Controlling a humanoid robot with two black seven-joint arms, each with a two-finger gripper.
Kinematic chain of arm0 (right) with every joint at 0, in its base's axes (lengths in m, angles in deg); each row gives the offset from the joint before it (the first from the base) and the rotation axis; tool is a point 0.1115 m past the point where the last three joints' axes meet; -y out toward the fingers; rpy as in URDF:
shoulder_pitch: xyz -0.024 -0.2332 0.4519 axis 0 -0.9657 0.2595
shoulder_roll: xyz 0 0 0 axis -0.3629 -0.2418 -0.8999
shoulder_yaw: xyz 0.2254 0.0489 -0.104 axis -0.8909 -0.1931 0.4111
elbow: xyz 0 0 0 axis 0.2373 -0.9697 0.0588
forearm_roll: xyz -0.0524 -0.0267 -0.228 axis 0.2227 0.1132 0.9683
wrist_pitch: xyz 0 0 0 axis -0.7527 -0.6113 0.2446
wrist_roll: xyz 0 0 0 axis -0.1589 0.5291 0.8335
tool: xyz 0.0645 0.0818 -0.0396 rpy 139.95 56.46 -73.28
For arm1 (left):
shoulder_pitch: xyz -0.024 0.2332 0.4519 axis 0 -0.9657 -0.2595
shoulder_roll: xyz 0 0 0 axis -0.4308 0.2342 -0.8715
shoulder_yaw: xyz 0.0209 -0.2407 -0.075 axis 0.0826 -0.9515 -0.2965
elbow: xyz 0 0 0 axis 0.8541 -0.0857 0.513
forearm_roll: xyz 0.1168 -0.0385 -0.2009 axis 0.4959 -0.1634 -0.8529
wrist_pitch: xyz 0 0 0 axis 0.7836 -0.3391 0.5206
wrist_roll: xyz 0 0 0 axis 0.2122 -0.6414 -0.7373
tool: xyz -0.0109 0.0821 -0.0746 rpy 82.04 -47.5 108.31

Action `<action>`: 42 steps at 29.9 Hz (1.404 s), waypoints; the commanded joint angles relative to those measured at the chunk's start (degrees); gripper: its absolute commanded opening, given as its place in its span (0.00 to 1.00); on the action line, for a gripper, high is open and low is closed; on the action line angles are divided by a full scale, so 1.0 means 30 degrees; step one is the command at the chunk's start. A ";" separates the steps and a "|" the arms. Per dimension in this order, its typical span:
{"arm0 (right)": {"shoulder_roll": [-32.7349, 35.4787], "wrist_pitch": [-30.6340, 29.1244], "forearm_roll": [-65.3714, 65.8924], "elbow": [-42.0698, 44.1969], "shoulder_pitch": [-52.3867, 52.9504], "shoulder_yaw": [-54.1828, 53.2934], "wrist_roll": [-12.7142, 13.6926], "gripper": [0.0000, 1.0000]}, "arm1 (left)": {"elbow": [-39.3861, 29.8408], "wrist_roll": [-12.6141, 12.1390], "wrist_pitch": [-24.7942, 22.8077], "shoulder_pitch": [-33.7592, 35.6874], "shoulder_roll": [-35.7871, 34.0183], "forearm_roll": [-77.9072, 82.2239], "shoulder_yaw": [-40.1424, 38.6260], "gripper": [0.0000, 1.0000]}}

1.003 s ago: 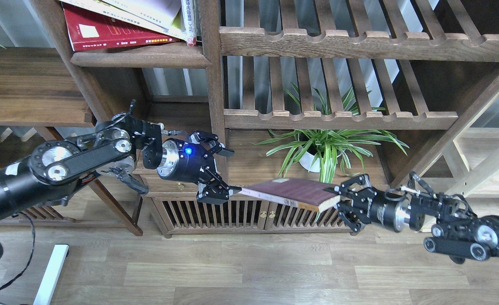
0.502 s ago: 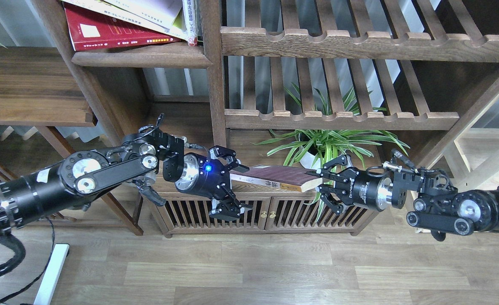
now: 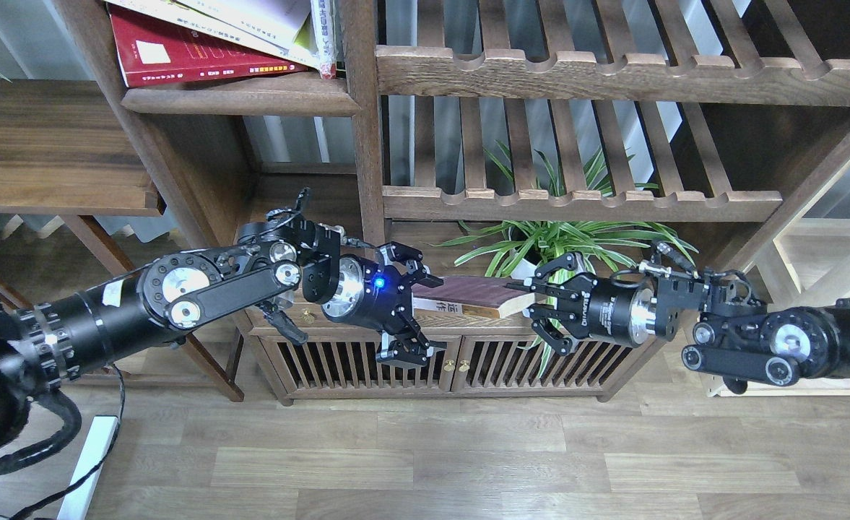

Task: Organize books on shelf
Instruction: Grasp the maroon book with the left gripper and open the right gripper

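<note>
A maroon-purple book (image 3: 471, 295) lies flat between my two grippers, level with the top of the low cabinet (image 3: 439, 365). My right gripper (image 3: 528, 300) is shut on the book's right end. My left gripper (image 3: 425, 315) is open, with one finger above the book's left end and the other well below it. The shelf (image 3: 240, 97) is at the upper left. On it lie a glossy red book (image 3: 179, 54), pale books (image 3: 251, 18) stacked aslant on top, and a yellow-green edge (image 3: 314, 43) by the post.
A potted spider plant (image 3: 554, 249) stands on the cabinet top just behind the right gripper. Slatted racks with scalloped rails (image 3: 576, 202) hang above it. A vertical post (image 3: 367, 159) rises between the shelf bay and the racks. Wooden floor lies below.
My right arm has carried the maroon book left and up, from in front of the cabinet to its top. My left arm has moved right, and its open fingers now straddle the book's left end.
</note>
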 commanded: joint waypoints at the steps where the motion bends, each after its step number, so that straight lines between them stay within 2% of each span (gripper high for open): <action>1: -0.0001 -0.0127 -0.0029 -0.0123 0.0142 0.0000 -0.0001 0.00 | 0.0486 0.0036 0.0001 0.0041 0.0507 0.0300 0.0000 0.91; 5: -0.0031 -0.0156 -0.0029 -0.0181 0.0142 0.0000 -0.0001 0.00 | 0.0838 0.0154 0.0001 0.0041 0.0859 0.1033 0.0000 0.89; 8: -0.0060 -0.0244 -0.0029 -0.0240 0.0142 0.0000 -0.0001 0.00 | 0.1014 0.0328 0.0001 0.0011 0.1181 0.1500 0.0058 0.81; 11: -0.0060 -0.0244 0.0000 -0.0241 0.0142 0.0000 -0.0001 0.00 | 0.1102 0.0826 0.0001 0.0011 0.1474 0.2642 0.0350 0.66; 13: -0.0060 -0.0273 0.0000 -0.0270 0.0171 0.0000 -0.0001 0.00 | 0.1103 0.1061 0.0001 0.0011 0.1475 0.3083 0.0527 0.52; 16: -0.0060 -0.0273 0.0030 -0.0270 0.0171 0.0000 -0.0001 0.00 | 0.1132 0.1179 0.0001 0.0011 0.1475 0.3114 0.0556 0.47; 17: -0.0031 -0.0273 0.0030 -0.0270 0.0171 0.0000 -0.0001 0.00 | 0.1132 0.1208 0.0001 0.0011 0.1475 0.3114 0.0557 0.42; 20: -0.0002 -0.0273 0.0030 -0.0270 0.0171 0.0000 -0.0001 0.00 | 0.1220 0.1179 0.0001 -0.0047 0.1475 0.3143 0.0615 0.05; 21: -0.0001 -0.0273 0.0030 -0.0270 0.0171 0.0000 -0.0001 0.00 | 0.1220 0.1150 0.0001 -0.0047 0.1475 0.3143 0.0760 0.00; 32: 0.0057 -0.0273 0.0001 -0.0270 0.0171 -0.0029 -0.0001 0.01 | 0.1191 0.1121 0.0604 0.0011 0.1475 0.2909 0.0616 0.00; 35: 0.0232 -0.0711 -0.0175 -0.0270 0.0142 -0.0117 -0.0001 0.03 | 0.1103 0.1150 0.0604 0.0011 0.1475 0.2850 0.0527 0.00; 42: 0.0379 -0.1006 -0.3102 -0.0153 -0.0122 -0.1171 -0.0001 0.55 | 0.0957 0.1208 0.0575 -0.0018 0.1475 0.2821 0.0235 0.00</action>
